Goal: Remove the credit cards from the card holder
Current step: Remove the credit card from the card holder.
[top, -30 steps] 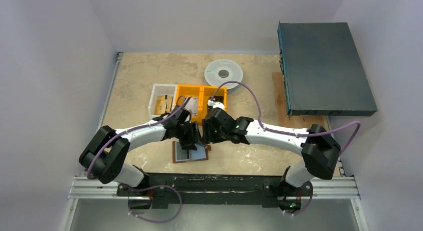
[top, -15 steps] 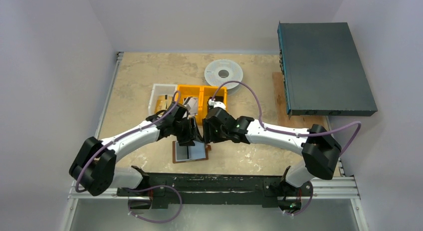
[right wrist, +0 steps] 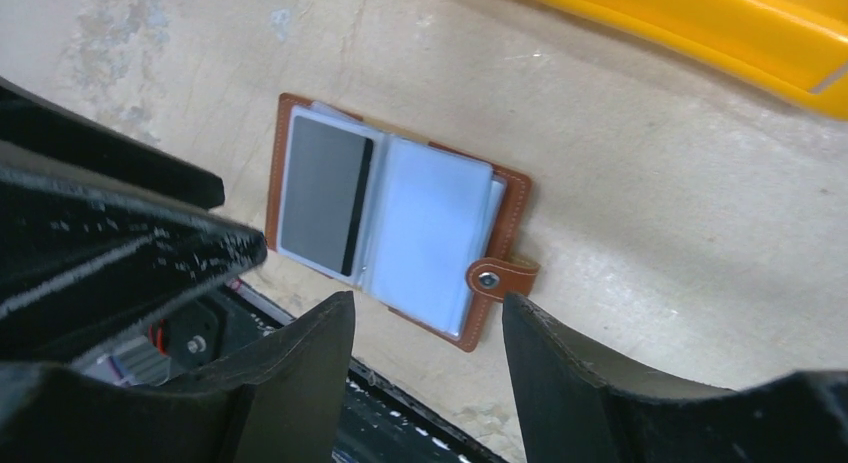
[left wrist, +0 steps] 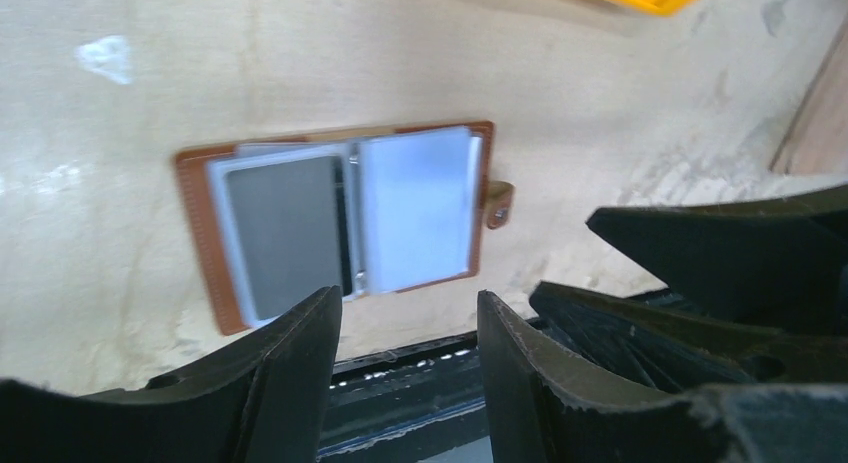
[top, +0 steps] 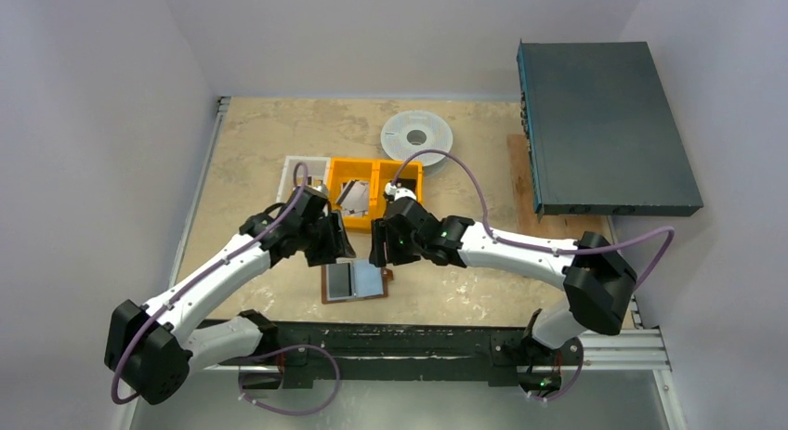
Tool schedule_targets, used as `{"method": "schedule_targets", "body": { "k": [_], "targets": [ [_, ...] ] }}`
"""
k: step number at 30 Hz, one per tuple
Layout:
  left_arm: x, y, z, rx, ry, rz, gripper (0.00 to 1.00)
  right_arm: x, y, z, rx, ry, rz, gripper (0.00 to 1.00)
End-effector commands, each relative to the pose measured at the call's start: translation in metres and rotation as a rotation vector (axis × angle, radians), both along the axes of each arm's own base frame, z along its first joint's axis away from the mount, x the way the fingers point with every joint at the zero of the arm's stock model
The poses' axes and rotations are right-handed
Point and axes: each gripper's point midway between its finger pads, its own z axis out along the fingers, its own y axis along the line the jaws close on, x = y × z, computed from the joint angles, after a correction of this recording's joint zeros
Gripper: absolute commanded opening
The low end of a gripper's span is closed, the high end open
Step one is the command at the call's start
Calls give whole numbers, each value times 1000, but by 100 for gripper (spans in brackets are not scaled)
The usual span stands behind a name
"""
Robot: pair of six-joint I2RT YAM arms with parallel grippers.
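Extraction step in hand, with at least one card left to draw. Card holder spread flat on the bench near the arm bases, snap tab sticking off its right edge. Grey card with dark stripe lodged in the left sleeve; right sleeve pale blue, no dark card showing through. Left claw half open, gripping nothing, hovering above the holder and clear of it. Right claw likewise half open and empty, poised alongside. Orange bins just beyond, one holding a greyish slip, possibly a card already out, too small to tell. Next, probably: steady the leather border with one claw, lower the other to the card's exposed edge, pinch thinly, then slide outward along the sleeve without dragging the holder across the bench.
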Motion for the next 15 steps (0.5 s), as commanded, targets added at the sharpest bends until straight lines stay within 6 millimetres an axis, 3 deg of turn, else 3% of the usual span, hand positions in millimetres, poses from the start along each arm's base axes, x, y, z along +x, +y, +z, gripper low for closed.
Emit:
{"method": "schedule_targets", "body": {
  "k": [1, 8, 15],
  "targets": [
    [1, 32, -3, 82, -6, 64, 52, 5, 29, 16, 99, -6, 46, 56],
    [0, 49, -25, 92, 42, 124, 50, 0, 60, 0, 144, 64, 129, 51],
    [0, 47, -49, 68, 87, 152, 46, -7, 86, -25, 190, 151, 181, 44]
  ]
}}
